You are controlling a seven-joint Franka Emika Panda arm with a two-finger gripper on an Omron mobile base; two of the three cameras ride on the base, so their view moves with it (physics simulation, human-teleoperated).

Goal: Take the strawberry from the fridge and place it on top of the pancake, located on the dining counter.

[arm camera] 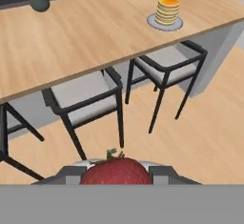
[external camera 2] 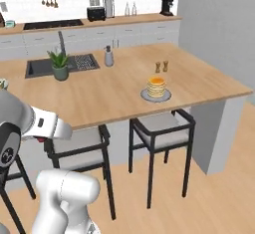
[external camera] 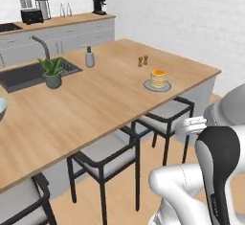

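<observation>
A red strawberry (arm camera: 116,172) with a green stem sits between my fingers, and my gripper (arm camera: 116,174) is shut on it, held high over the wood floor in front of the stools. The pancake (arm camera: 168,11) is a golden stack with an orange top on a round grey plate (arm camera: 178,25). It stands near the right end of the light-wood dining counter (arm camera: 71,42), well ahead of the gripper and below it. The same pancake (external camera: 158,79) (external camera 2: 156,86) shows in both base views on the dining counter (external camera: 95,104) (external camera 2: 99,96). The fridge is out of view.
Black-framed grey-seated stools (arm camera: 167,66) (arm camera: 83,101) stand along the counter's near side. Behind the pancake are two small shakers (external camera 2: 161,67). Farther left are a grey bottle (external camera 2: 108,57), a potted plant (external camera 2: 60,64) and a sink (external camera 2: 42,67). Appliances line the wall counter (external camera 2: 99,24).
</observation>
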